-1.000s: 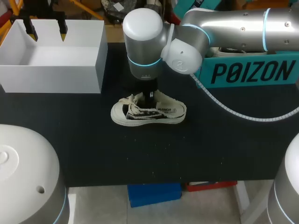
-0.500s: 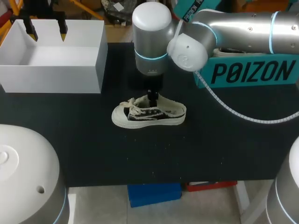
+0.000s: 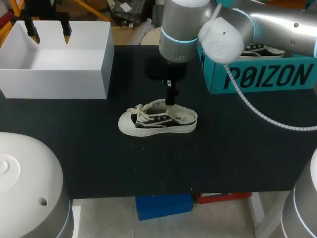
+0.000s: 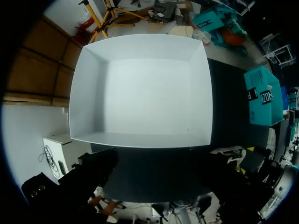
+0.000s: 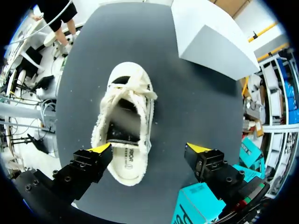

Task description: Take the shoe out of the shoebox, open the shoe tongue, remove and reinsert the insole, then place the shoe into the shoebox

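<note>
A cream low-top shoe (image 3: 157, 121) with loose laces lies on its sole on the black table (image 3: 99, 148), toe to the left. My right gripper (image 3: 171, 96) hangs just above its heel end. In the right wrist view the gripper (image 5: 149, 148) is open: one yellow tip stands over the heel of the shoe (image 5: 126, 140), the other over bare table, and neither touches it. My left gripper (image 3: 49, 33) hovers open above the empty white box (image 3: 54, 59), looking straight down into the box (image 4: 140, 88).
A teal shoebox (image 3: 262, 74) stands at the back right of the table with another shoe (image 3: 257, 49) inside. The same teal box (image 5: 201, 205) lies to the right of my right gripper. The white box (image 5: 210, 37) is beyond the shoe's toe.
My right gripper has opened, let go of the shoe and lifted up and back to the right. The shoe has settled flat on the table. The left arm has not moved.
</note>
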Action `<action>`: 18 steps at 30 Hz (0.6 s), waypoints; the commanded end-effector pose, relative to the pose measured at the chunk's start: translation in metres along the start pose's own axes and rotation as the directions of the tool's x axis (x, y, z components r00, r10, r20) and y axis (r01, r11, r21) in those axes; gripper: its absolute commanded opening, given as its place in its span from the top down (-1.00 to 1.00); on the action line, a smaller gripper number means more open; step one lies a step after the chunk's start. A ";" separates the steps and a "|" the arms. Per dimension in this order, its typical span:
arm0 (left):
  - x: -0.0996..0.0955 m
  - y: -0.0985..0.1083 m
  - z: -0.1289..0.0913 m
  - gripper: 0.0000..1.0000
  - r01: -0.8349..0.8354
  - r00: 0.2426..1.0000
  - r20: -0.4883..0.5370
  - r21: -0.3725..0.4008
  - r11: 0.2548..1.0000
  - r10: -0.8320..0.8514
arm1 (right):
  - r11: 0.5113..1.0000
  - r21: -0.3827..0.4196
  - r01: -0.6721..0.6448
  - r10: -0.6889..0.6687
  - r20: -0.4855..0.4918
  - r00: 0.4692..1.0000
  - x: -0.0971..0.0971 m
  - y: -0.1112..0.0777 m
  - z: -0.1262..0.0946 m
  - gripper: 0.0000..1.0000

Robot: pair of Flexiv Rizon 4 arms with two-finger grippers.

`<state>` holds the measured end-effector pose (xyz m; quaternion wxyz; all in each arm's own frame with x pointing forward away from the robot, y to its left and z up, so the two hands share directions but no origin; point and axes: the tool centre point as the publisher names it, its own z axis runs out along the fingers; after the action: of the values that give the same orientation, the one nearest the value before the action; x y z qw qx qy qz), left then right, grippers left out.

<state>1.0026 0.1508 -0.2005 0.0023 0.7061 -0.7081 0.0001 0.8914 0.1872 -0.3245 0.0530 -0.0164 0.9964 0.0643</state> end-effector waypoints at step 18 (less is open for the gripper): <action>0.001 0.001 -0.001 -1.00 0.002 1.000 0.002 -0.001 1.000 -0.002 | 0.958 -0.286 0.025 -0.038 -0.040 0.999 0.012 -0.061 -0.028 -1.00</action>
<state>1.0025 0.1508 -0.2005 0.0023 0.7061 -0.7081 0.0001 0.8800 0.1242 -0.3043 0.0279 -0.0410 0.9788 0.1988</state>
